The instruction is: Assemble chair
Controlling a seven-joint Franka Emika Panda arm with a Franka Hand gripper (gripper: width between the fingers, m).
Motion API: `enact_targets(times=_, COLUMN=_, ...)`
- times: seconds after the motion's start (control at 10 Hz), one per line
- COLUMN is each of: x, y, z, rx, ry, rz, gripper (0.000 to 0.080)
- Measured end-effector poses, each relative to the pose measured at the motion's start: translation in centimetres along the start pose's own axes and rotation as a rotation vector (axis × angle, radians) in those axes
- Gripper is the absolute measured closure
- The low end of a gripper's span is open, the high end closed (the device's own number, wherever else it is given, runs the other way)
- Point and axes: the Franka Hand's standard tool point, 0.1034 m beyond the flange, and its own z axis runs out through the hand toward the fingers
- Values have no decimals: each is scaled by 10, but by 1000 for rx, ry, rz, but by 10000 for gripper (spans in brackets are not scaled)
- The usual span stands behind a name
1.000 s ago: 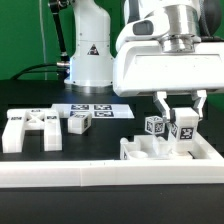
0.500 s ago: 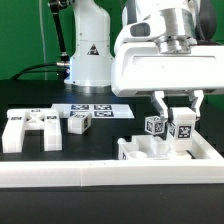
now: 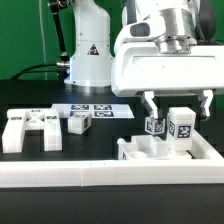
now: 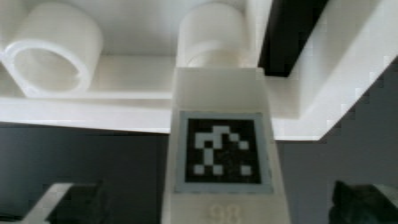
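Jaws sprung apart since last frame: gripper (image 3: 177,108) wide, empty. One tagged leg (image 3: 181,128) upright between fingers, on chair base (image 3: 138,151); one tagged block (image 3: 153,125) beside. Two loose at exterior view's left: blocky piece (image 3: 28,130), small cube (image 3: 80,123).

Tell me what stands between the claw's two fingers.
An upright white tagged chair piece stands there, shown in the exterior view. The claw is open around it.
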Motion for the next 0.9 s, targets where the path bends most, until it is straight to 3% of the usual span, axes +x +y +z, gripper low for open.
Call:
enact_targets(times=0.5, x=14, y=4, z=-14, rx=5, ry=-26, rz=2, gripper=151)
enact_targets(times=0.9, x=4, y=0, z=-8, rx=22, ry=-119, rz=2, gripper=151)
